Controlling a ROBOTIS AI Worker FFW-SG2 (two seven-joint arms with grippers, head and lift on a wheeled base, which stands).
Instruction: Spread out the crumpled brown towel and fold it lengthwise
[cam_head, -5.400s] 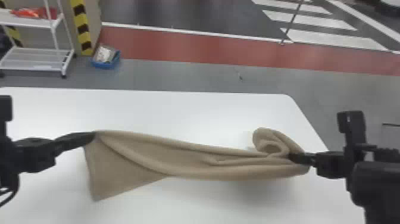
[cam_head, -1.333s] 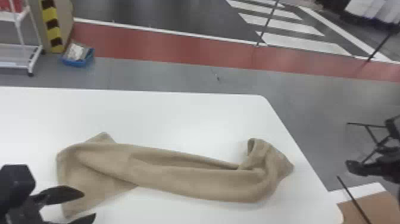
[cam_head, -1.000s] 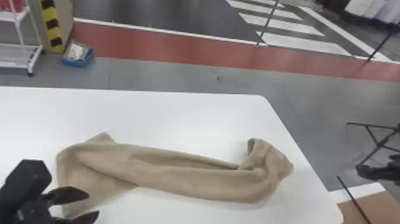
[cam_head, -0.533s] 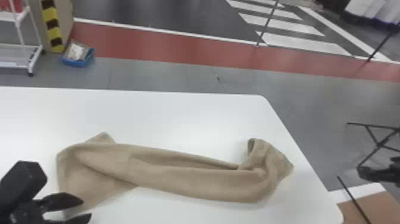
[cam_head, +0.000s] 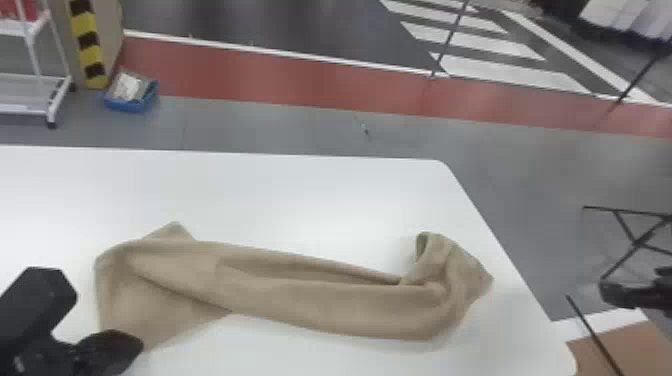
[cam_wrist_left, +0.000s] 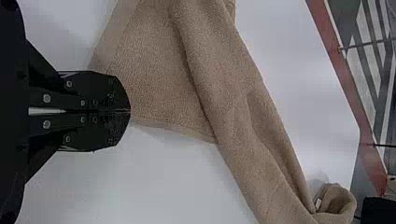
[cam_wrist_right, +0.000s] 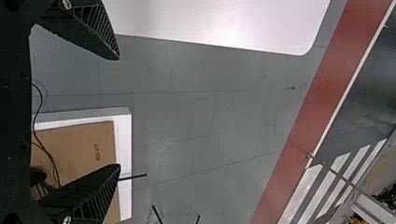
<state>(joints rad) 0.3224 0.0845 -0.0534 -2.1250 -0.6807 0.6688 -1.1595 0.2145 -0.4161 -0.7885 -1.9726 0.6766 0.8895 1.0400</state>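
Note:
The brown towel (cam_head: 300, 295) lies crumpled in a long band across the table, its right end curled up and its left end flatter. At its near left corner is my left gripper (cam_head: 139, 346). In the left wrist view, the left gripper (cam_wrist_left: 130, 111) is shut on that corner of the towel (cam_wrist_left: 159, 79); the corner itself is hidden by the fingers. My right gripper (cam_head: 607, 294) is off the table's right side, away from the towel. In the right wrist view, the right gripper (cam_wrist_right: 118, 112) stands open and holds nothing.
The white table (cam_head: 300, 195) has its right edge just beyond the towel's curled end. Right of it are a cardboard box (cam_wrist_right: 74, 144) and a black folding stand (cam_head: 635, 240). A white rack (cam_head: 35, 95) and a blue bin (cam_head: 131, 100) stand behind.
Both grippers let go of the towel's ends and it came down on the table. The right arm went off rightward. The left fingers, spread half a second ago, have come together at the near left corner.

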